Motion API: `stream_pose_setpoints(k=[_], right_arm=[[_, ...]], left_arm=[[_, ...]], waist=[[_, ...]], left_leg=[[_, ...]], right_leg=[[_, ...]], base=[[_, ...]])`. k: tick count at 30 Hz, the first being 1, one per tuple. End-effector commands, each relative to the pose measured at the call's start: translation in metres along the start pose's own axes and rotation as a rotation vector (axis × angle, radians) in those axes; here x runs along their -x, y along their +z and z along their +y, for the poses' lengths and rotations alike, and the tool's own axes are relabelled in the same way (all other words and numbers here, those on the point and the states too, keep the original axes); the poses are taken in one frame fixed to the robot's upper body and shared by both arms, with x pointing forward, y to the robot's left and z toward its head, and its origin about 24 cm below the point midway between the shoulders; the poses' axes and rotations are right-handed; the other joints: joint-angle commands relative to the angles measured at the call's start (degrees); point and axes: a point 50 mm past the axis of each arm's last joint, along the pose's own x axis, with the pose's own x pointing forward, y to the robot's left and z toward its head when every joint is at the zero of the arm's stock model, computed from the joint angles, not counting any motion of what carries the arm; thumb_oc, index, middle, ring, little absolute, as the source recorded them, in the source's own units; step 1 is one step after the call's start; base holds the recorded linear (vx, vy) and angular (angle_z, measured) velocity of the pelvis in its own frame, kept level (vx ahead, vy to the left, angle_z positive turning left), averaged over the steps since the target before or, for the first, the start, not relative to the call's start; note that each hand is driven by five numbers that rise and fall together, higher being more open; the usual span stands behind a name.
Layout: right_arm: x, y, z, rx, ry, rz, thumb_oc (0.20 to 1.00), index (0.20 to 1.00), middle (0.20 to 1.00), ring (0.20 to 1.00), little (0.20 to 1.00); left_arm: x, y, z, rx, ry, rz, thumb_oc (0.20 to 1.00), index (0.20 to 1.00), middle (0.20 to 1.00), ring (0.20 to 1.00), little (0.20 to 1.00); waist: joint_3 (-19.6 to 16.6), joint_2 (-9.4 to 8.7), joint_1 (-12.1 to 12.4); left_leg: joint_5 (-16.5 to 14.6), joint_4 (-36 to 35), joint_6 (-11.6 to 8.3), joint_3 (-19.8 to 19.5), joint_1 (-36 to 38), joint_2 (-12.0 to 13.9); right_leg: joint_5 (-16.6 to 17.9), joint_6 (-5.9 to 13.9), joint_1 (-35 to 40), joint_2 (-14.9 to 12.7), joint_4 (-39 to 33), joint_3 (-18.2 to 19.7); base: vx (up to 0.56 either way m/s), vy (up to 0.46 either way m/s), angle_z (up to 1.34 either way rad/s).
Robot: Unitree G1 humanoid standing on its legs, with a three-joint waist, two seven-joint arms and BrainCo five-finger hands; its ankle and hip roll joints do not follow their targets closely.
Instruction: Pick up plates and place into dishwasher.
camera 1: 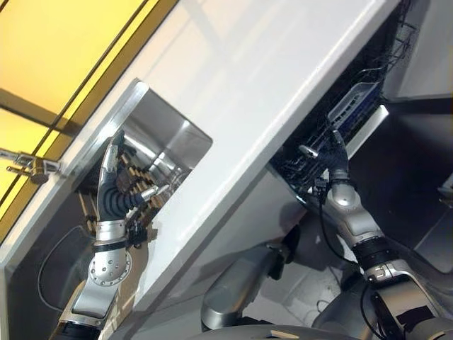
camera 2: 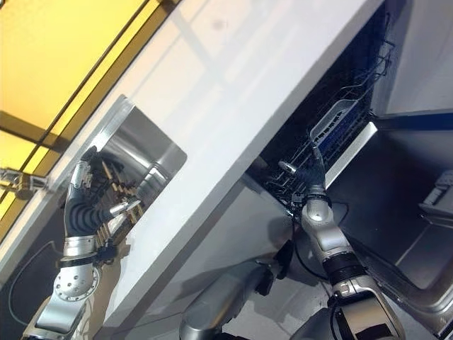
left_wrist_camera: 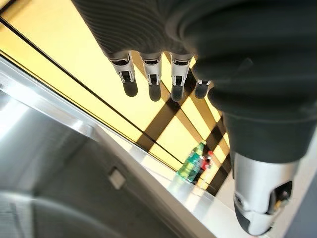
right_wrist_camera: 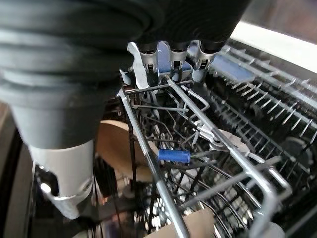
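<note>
My left hand (camera 1: 117,195) is raised over a steel sink (camera 1: 173,138), fingers straight and holding nothing; past its fingers (left_wrist_camera: 151,74) I see the sink wall and a yellow wall. A dark ribbed rack with brownish pieces (camera 1: 141,184) sits in the sink behind that hand. My right hand (camera 1: 338,166) reaches up to the dishwasher's pulled-out wire rack (camera 1: 311,159), fingers straight and thumb spread. Its fingertips (right_wrist_camera: 171,62) rest at the rack's edge wires (right_wrist_camera: 233,153). A tan plate (right_wrist_camera: 116,146) stands lower in the rack, free of the hand.
A white countertop (camera 1: 269,92) runs between sink and dishwasher. The dishwasher door (camera 1: 417,177) hangs open to the right. A blue-and-white tray (camera 1: 352,103) lies in the rack. A tap (camera 1: 28,170) stands left of the sink. Green and red bottles (left_wrist_camera: 195,161) stand by the yellow wall.
</note>
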Motion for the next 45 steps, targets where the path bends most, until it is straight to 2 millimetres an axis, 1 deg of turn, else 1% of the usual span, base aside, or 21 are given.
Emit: stream_pose_setpoints(k=[1, 3, 6, 9, 11, 16, 18, 20, 21, 22, 23, 24, 25, 28, 29, 30, 33, 37, 40, 42, 45], right_arm=[[-0.012, 0.121, 0.063, -0.078, 0.296, -0.475, 1.000, 1.000, 1.000, 1.000, 1.000], [-0.016, 0.130, 0.064, -0.084, 0.332, -0.495, 1.000, 1.000, 1.000, 1.000, 1.000], [-0.018, 0.137, 0.065, -0.086, 0.349, -0.510, 1.000, 1.000, 1.000, 1.000, 1.000], [-0.021, 0.139, 0.059, -0.089, 0.320, -0.514, 1.000, 1.000, 1.000, 1.000, 1.000], [-0.024, 0.140, 0.050, -0.091, 0.273, -0.518, 1.000, 1.000, 1.000, 1.000, 1.000], [-0.030, 0.139, 0.025, -0.039, 0.114, -0.517, 1.000, 1.000, 1.000, 1.000, 1.000], [-0.030, 0.138, 0.011, -0.019, 0.024, -0.519, 1.000, 1.000, 1.000, 1.000, 1.000], [-0.028, 0.137, 0.003, 0.007, -0.034, -0.520, 1.000, 1.000, 1.000, 1.000, 1.000], [-0.027, 0.135, -0.003, 0.033, -0.072, -0.517, 1.000, 1.000, 1.000, 1.000, 1.000], [-0.026, 0.131, -0.012, 0.069, -0.121, -0.505, 1.000, 1.000, 1.000, 1.000, 1.000], [-0.026, 0.129, -0.016, 0.087, -0.150, -0.498, 1.000, 1.000, 1.000, 1.000, 1.000], [-0.025, 0.127, -0.023, 0.108, -0.175, -0.487, 1.000, 1.000, 1.000, 1.000, 1.000], [-0.024, 0.125, -0.029, 0.124, -0.199, -0.479, 1.000, 1.000, 1.000, 1.000, 1.000], [-0.021, 0.116, -0.046, 0.185, -0.268, -0.435, 1.000, 1.000, 1.000, 1.000, 1.000], [-0.020, 0.115, -0.049, 0.189, -0.282, -0.429, 1.000, 1.000, 1.000, 1.000, 1.000], [-0.018, 0.111, -0.054, 0.190, -0.284, -0.418, 1.000, 1.000, 1.000, 1.000, 1.000], [-0.014, 0.102, -0.057, 0.197, -0.287, -0.388, 1.000, 1.000, 1.000, 1.000, 1.000], [-0.008, 0.091, -0.063, 0.181, -0.310, -0.362, 1.000, 1.000, 1.000, 1.000, 1.000], [0.002, 0.076, -0.074, 0.123, -0.384, -0.333, 1.000, 1.000, 1.000, 1.000, 1.000], [0.012, 0.060, -0.082, 0.098, -0.459, -0.298, 1.000, 1.000, 1.000, 1.000, 1.000], [0.031, 0.038, -0.094, 0.051, -0.584, -0.260, 1.000, 1.000, 1.000, 1.000, 1.000]], left_arm=[[-0.013, 0.024, 0.021, 0.067, 0.103, -0.143, 1.000, 1.000, 1.000, 1.000, 1.000], [-0.014, 0.025, 0.022, 0.072, 0.096, -0.149, 1.000, 1.000, 1.000, 1.000, 1.000], [-0.014, 0.025, 0.021, 0.074, 0.077, -0.154, 1.000, 1.000, 1.000, 1.000, 1.000], [-0.014, 0.027, 0.022, 0.080, 0.074, -0.167, 1.000, 1.000, 1.000, 1.000, 1.000], [-0.015, 0.029, 0.022, 0.085, 0.076, -0.182, 1.000, 1.000, 1.000, 1.000, 1.000], [-0.019, 0.033, 0.021, 0.100, 0.089, -0.216, 1.000, 1.000, 1.000, 1.000, 1.000], [-0.022, 0.034, 0.019, 0.100, 0.108, -0.221, 1.000, 1.000, 1.000, 1.000, 1.000], [-0.023, 0.035, 0.017, 0.098, 0.121, -0.227, 1.000, 1.000, 1.000, 1.000, 1.000], [-0.024, 0.035, 0.016, 0.096, 0.131, -0.228, 1.000, 1.000, 1.000, 1.000, 1.000], [-0.026, 0.035, 0.016, 0.092, 0.147, -0.225, 1.000, 1.000, 1.000, 1.000, 1.000], [-0.027, 0.035, 0.015, 0.094, 0.150, -0.227, 1.000, 1.000, 1.000, 1.000, 1.000], [-0.030, 0.035, 0.015, 0.087, 0.163, -0.223, 1.000, 1.000, 1.000, 1.000, 1.000], [-0.032, 0.036, 0.015, 0.082, 0.170, -0.223, 1.000, 1.000, 1.000, 1.000, 1.000], [-0.041, 0.038, 0.013, 0.062, 0.189, -0.226, 1.000, 1.000, 1.000, 1.000, 1.000], [-0.043, 0.039, 0.013, 0.059, 0.189, -0.229, 1.000, 1.000, 1.000, 1.000, 1.000], [-0.047, 0.040, 0.012, 0.048, 0.201, -0.226, 1.000, 1.000, 1.000, 1.000, 1.000], [-0.053, 0.041, 0.010, 0.028, 0.219, -0.226, 1.000, 1.000, 1.000, 1.000, 1.000], [-0.058, 0.043, 0.009, 0.005, 0.238, -0.231, 1.000, 1.000, 1.000, 1.000, 1.000], [-0.061, 0.042, 0.010, -0.012, 0.243, -0.222, 1.000, 1.000, 1.000, 1.000, 1.000], [-0.059, 0.040, 0.009, -0.019, 0.243, -0.211, 1.000, 1.000, 1.000, 1.000, 1.000], [-0.054, 0.037, 0.006, -0.024, 0.243, -0.201, 1.000, 1.000, 1.000, 1.000, 1.000]], waist=[[3.5, 8.50, 3.9], [3.4, 8.56, 4.5], [3.2, 8.42, 4.9], [3.2, 8.44, 4.8], [3.4, 8.41, 4.4], [4.4, 7.71, 2.3], [4.8, 7.18, 0.7], [5.2, 6.80, -0.4], [5.4, 6.52, -1.2], [5.7, 6.11, -2.6], [5.7, 5.99, -3.0], [5.7, 5.51, -4.1], [5.8, 5.58, -4.7], [5.8, 4.25, -7.3], [5.8, 4.06, -7.5], [5.8, 3.33, -8.7], [5.8, 2.23, -10.4], [5.8, 1.03, -11.8], [5.7, 0.10, -13.1], [5.2, -0.27, -14.1], [4.9, -0.36, -15.5]], left_leg=[[-10.4, 10.8, 1.02, 2.2, -0.2, -1.0], [-10.6, 11.2, 1.09, 2.0, -0.5, -1.3], [-10.8, 11.7, 1.03, 2.0, -0.6, -1.6], [-10.5, 11.3, 0.99, 2.1, -0.4, -1.4], [-10.3, 10.9, 1.03, 2.3, -0.3, -1.1], [-9.6, 9.2, 1.12, 3.0, 0.0, 0.1], [-9.2, 8.1, 1.18, 3.6, 0.5, 0.9], [-8.9, 7.5, 1.18, 4.0, 0.7, 1.5], [-8.7, 7.0, 1.19, 4.4, 0.8, 1.9], [-8.5, 6.5, 1.29, 4.9, 1.0, 2.5], [-8.5, 6.4, 1.33, 5.2, 1.0, 2.7], [-8.3, 6.0, 1.38, 5.5, 1.0, 3.2], [-6.6, 5.4, 1.80, 6.2, 0.2, 3.9], [-6.2, 4.8, 1.84, 7.3, 0.0, 5.4], [-6.1, 4.6, 1.85, 7.5, 0.0, 5.6], [-6.0, 4.1, 1.86, 7.7, 0.3, 6.0], [-5.5, 2.8, 1.68, 8.2, 1.3, 6.9], [-5.4, 2.1, 1.69, 8.7, 2.2, 7.7], [-5.6, 2.1, 1.80, 9.1, 3.1, 8.4], [-5.7, 2.0, 1.76, 9.3, 3.4, 8.9], [-5.8, 1.6, 1.80, 9.8, 3.9, 9.5]], right_leg=[[11.3, -2.83, -1.6, -1.0, -2.2, 3.9], [10.8, -3.03, -1.4, -1.3, -1.5, 3.4], [10.6, -3.20, -1.1, -1.5, -0.8, 3.1], [10.7, -3.12, -0.9, -1.3, -1.2, 3.2], [11.0, -3.07, -0.8, -1.0, -1.7, 3.5], [11.9, -3.11, -1.4, 0.8, -3.5, 4.7], [12.5, -3.06, -1.8, 2.0, -4.8, 5.6], [12.9, -3.07, -2.2, 3.2, -5.7, 6.4], [13.2, -3.03, -2.5, 3.9, -6.3, 7.0], [13.6, -3.01, -2.9, 4.8, -7.0, 7.7], [13.7, -3.01, -3.2, 5.2, -7.2, 8.0], [14.0, -3.02, -3.6, 6.3, -7.8, 8.8], [15.8, -3.57, -4.6, 7.2, -8.6, 8.7], [16.8, -3.56, -5.5, 9.6, -10.2, 10.6], [17.0, -3.54, -5.6, 9.9, -10.5, 10.9], [17.3, -3.41, -5.6, 10.8, -11.3, 11.4], [17.7, -3.14, -5.3, 12.3, -12.7, 12.3], [18.0, -2.99, -4.7, 13.7, -13.8, 12.7], [17.8, -3.00, -4.3, 14.7, -13.7, 13.2], [17.7, -2.91, -4.3, 15.3, -13.5, 13.8], [17.6, -2.68, -4.3, 16.1, -13.9, 14.9]], base=[[-0.07, -0.019, 0.12], [-0.05, -0.024, 0.11], [-0.01, -0.008, 0.01], [-0.05, -0.039, 0.02], [-0.10, -0.056, 0.00], [-0.12, -0.074, -0.04], [-0.13, -0.053, -0.18], [-0.11, -0.041, -0.30], [-0.12, -0.039, -0.28], [-0.11, -0.036, -0.34], [-0.10, -0.037, -0.40], [-0.18, -0.016, -0.43], [-0.19, -0.039, -0.42], [-0.13, -0.078, -0.42], [-0.12, -0.119, -0.48], [-0.09, -0.102, -0.45], [-0.08, -0.089, -0.40], [-0.06, -0.079, -0.38], [-0.02, -0.093, -0.18], [0.00, -0.070, -0.12], [-0.01, -0.051, -0.10]])
